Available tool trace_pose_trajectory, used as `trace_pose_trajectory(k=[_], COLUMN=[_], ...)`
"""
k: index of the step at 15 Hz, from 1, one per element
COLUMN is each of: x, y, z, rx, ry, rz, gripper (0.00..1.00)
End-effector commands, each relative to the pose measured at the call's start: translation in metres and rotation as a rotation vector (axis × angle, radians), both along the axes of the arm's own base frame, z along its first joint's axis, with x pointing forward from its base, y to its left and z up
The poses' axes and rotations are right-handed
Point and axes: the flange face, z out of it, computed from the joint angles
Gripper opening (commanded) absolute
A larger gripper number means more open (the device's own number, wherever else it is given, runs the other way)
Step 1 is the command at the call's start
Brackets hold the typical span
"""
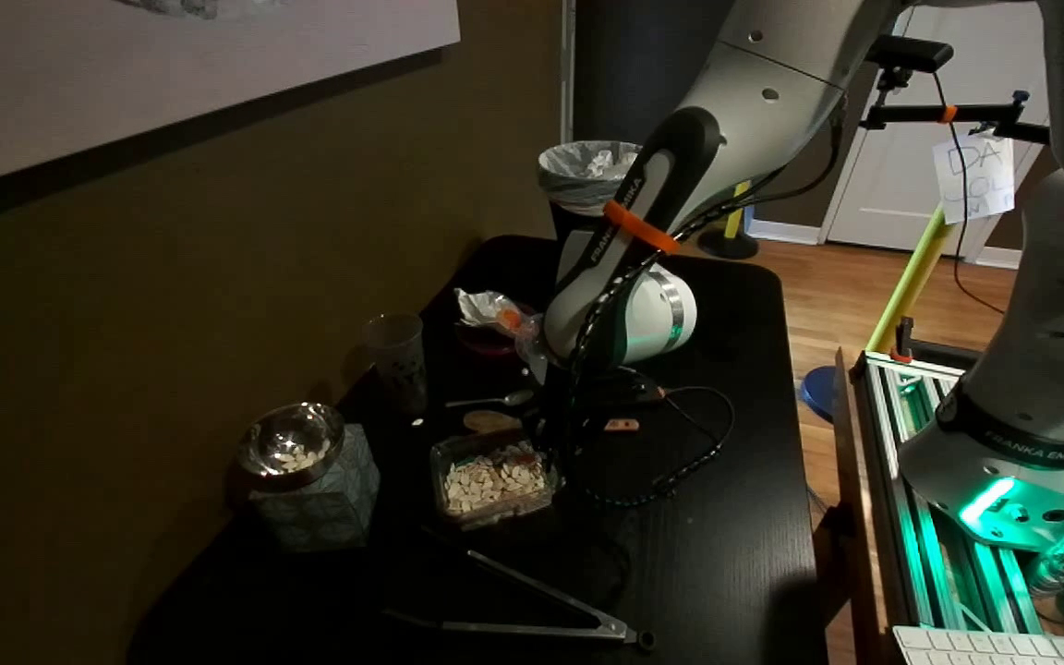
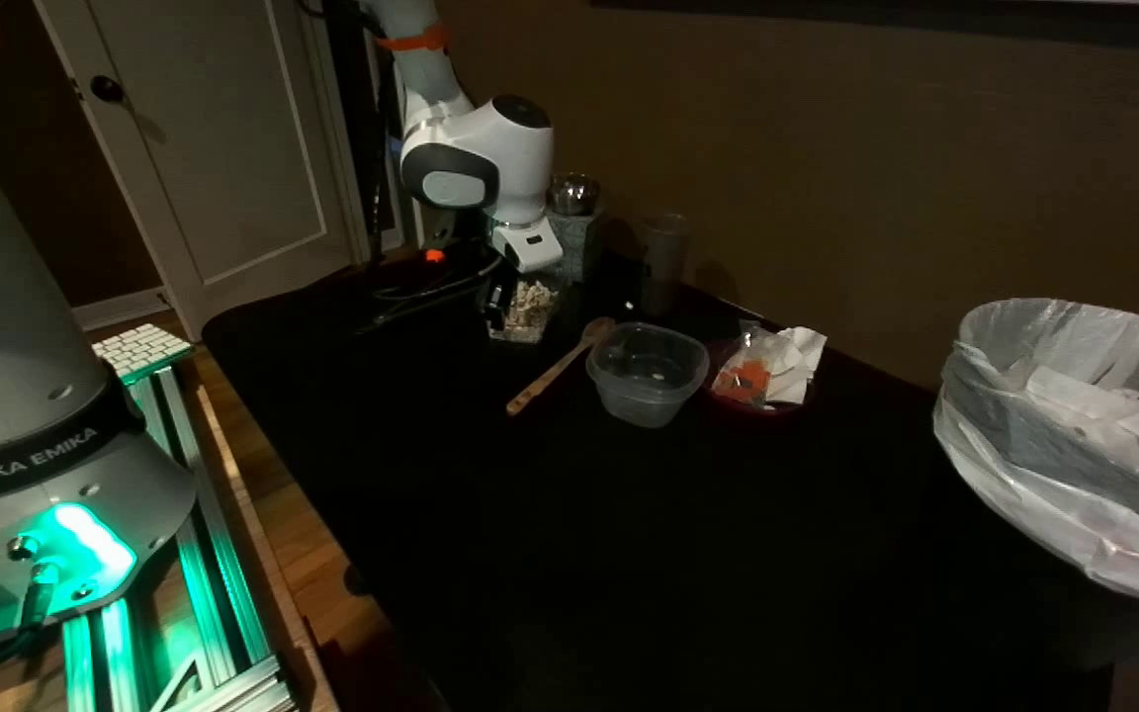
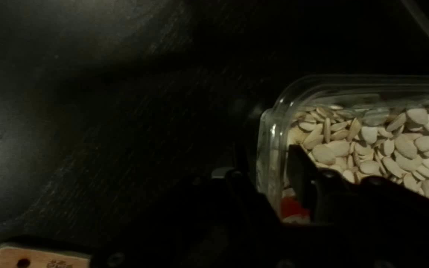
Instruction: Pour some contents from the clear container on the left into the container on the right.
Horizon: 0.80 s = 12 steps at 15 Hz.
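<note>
A clear rectangular container (image 1: 501, 513) with pale seeds stands upright on the black table. It also shows in an exterior view (image 2: 514, 335) and in the wrist view (image 3: 268, 149). My gripper (image 3: 267, 158) points down at its edge. One finger is outside the wall and the other is inside over the seeds, with the wall between them. The fingers are apart, and a gap shows beside the wall. In an exterior view the gripper (image 2: 498, 305) is dark beside the container. A clear rounded container (image 2: 637, 399) stands nearby, nearly empty; the arm mostly hides it in the opposite view.
A wooden spoon (image 2: 560, 367) lies between the containers. A red bowl (image 2: 765, 407) holds wrappers. A metal bowl (image 1: 259, 462) sits on a patterned box (image 1: 324, 506), near a tall cup (image 1: 395, 356). Tongs (image 1: 546, 584) lie in front. A lined bin (image 2: 1034, 494) stands at one end.
</note>
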Motion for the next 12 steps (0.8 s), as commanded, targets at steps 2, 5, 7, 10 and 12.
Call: trace_pose_trajectory(k=[2,5,7,10,12], x=[0.013,0.017,0.019,0.021,0.020], y=[0.002,0.001,0.000,-0.002,-0.002], z=[-0.020,-0.031,-0.035,-0.035,-0.026], rx=[0.015,0.012,0.008,0.007,0.016], ry=[0.028,0.037,0.039,0.032,0.016], rz=[0.020,0.019,0.019,0.011,0.015], gripper=[0.42,0.33,0.06,0.00,0.00])
